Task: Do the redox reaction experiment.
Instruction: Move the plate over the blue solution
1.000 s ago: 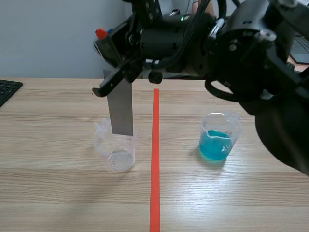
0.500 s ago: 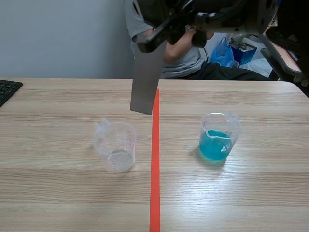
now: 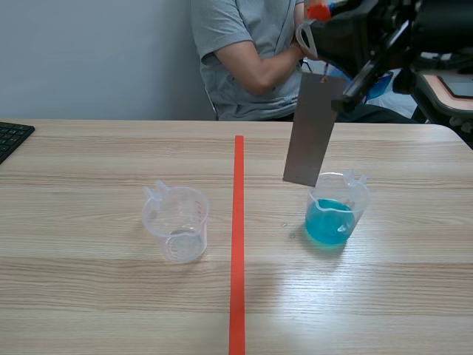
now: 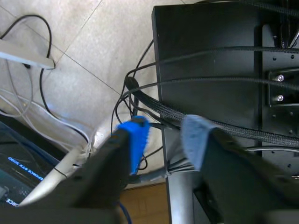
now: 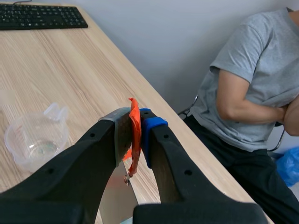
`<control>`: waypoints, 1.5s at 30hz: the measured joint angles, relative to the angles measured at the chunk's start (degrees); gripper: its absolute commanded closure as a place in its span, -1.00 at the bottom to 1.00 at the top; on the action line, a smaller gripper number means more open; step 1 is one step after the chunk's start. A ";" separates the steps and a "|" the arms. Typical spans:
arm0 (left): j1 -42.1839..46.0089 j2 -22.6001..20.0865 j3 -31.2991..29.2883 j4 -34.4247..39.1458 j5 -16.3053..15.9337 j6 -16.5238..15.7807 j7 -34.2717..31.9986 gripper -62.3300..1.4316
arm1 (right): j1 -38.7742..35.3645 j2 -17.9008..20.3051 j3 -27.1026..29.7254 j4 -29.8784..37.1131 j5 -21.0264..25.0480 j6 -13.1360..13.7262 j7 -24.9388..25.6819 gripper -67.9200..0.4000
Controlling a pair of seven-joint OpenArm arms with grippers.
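A grey metal strip point(image 3: 313, 129) hangs upright from an orange tag point(image 5: 135, 135), and my right gripper point(image 3: 329, 74) is shut on that tag high over the table's right half. The strip's lower end hangs just above the left rim of the beaker of blue liquid point(image 3: 336, 214), clear of the liquid. An empty clear beaker point(image 3: 177, 222) stands left of the red line; in the right wrist view this empty beaker point(image 5: 35, 140) lies left of the gripper point(image 5: 135, 130). My left gripper point(image 4: 166, 135) is off the table, its blue pads apart with nothing between them.
A person point(image 3: 251, 52) in a grey shirt sits across the table, arms folded. A black keyboard point(image 3: 11, 137) lies at the table's left edge. The left wrist view shows only floor, cables point(image 4: 140, 93) and a black box point(image 4: 219, 65).
My right arm has swung the hanging strip from above the empty beaker, across the red line, to the blue beaker's rim.
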 measured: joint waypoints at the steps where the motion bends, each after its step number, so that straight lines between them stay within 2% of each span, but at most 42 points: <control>1: 0.00 -0.02 0.00 0.00 -0.02 0.00 0.00 0.69 | -0.76 1.22 0.00 0.00 0.04 -0.02 1.27 0.96; 3: 0.00 -0.02 0.00 0.00 0.00 0.00 -0.04 0.81 | -1.75 3.37 0.00 0.00 0.44 -0.02 3.15 0.96; 8: 0.00 -0.02 0.00 0.00 0.00 -0.79 -0.04 0.81 | -2.34 7.69 0.00 0.00 4.42 -0.52 5.73 0.96; 13: 0.00 -0.02 0.00 0.00 0.00 -1.51 -0.09 0.81 | -2.32 9.75 0.00 -0.02 5.64 -0.48 6.56 0.96; 19: 0.00 -0.02 0.00 0.00 0.00 -1.49 -0.35 0.81 | -2.32 11.26 -0.02 -2.62 6.03 -1.33 6.99 0.96; 22: 0.00 -0.02 0.00 0.00 -0.02 0.52 -0.37 0.81 | -2.32 11.96 -0.02 -4.17 6.03 -1.60 8.39 0.96; 34: 1.66 -0.33 -0.04 0.00 -0.04 2.21 -0.61 0.81 | -2.19 12.44 -0.02 -9.51 6.03 -1.57 11.91 0.96; 36: 1.92 -0.33 -0.04 0.02 -0.02 3.41 -0.98 0.81 | -2.19 12.44 -0.02 -9.94 6.03 -1.55 11.89 0.96; 39: 3.69 -0.57 -0.35 0.85 -0.07 5.99 -5.44 0.81 | -1.99 12.44 -0.02 -10.08 6.01 -1.53 11.85 0.96; 45: 14.23 -2.95 -6.99 7.58 -0.63 6.05 -15.45 0.81 | -0.66 12.44 0.00 -10.23 6.03 -1.55 11.89 0.96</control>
